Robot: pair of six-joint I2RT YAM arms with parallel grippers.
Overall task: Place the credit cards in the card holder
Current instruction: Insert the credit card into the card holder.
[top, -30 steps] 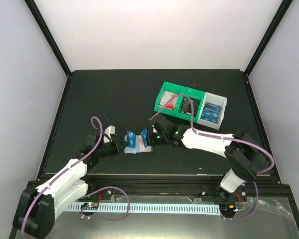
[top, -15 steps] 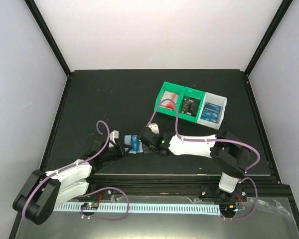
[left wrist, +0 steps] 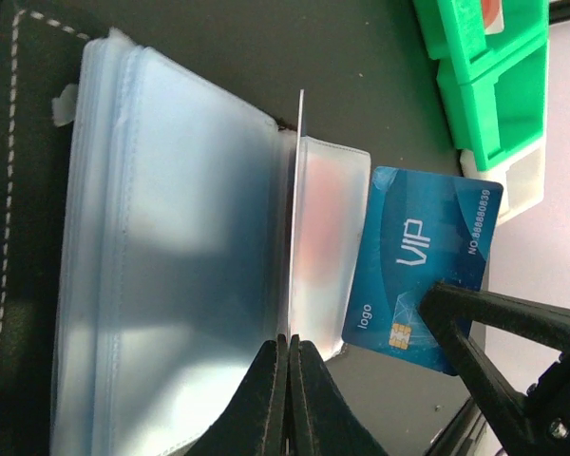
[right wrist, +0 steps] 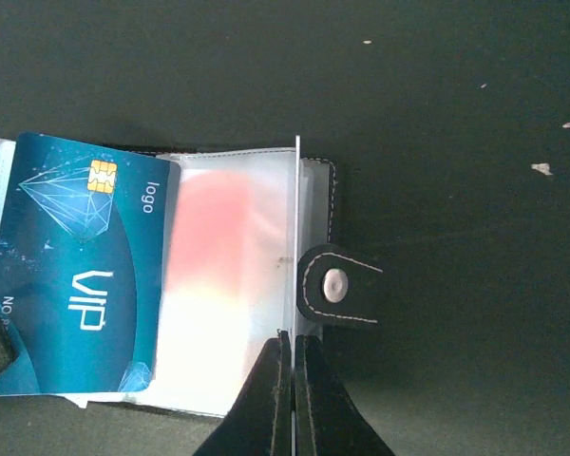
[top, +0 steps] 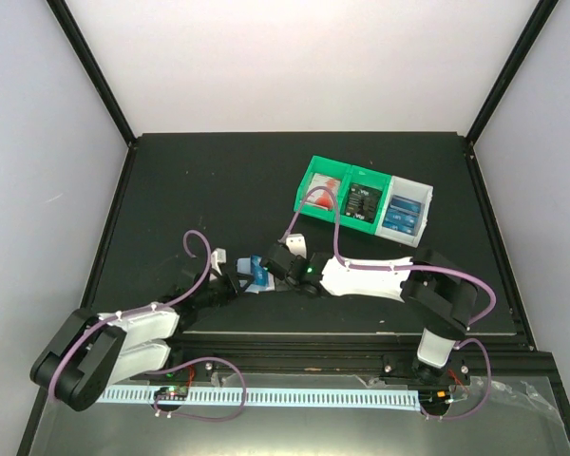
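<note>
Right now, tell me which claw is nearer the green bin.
Right. The right claw is at the wallet's bin-facing side; the left claw is on the wallet's opposite side, farther from the green bin.

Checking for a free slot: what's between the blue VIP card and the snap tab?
Right wrist view: a clear sleeve showing a blurred red patch, then another upright blue VIP card pinched by the right gripper.

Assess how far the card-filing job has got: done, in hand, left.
Done: a reddish card shows through one pocket of the card holder. In hand: left gripper and right gripper each pinch a blue VIP card, not yet sleeved. Left: credit cards in the green bin and white bin.
</note>
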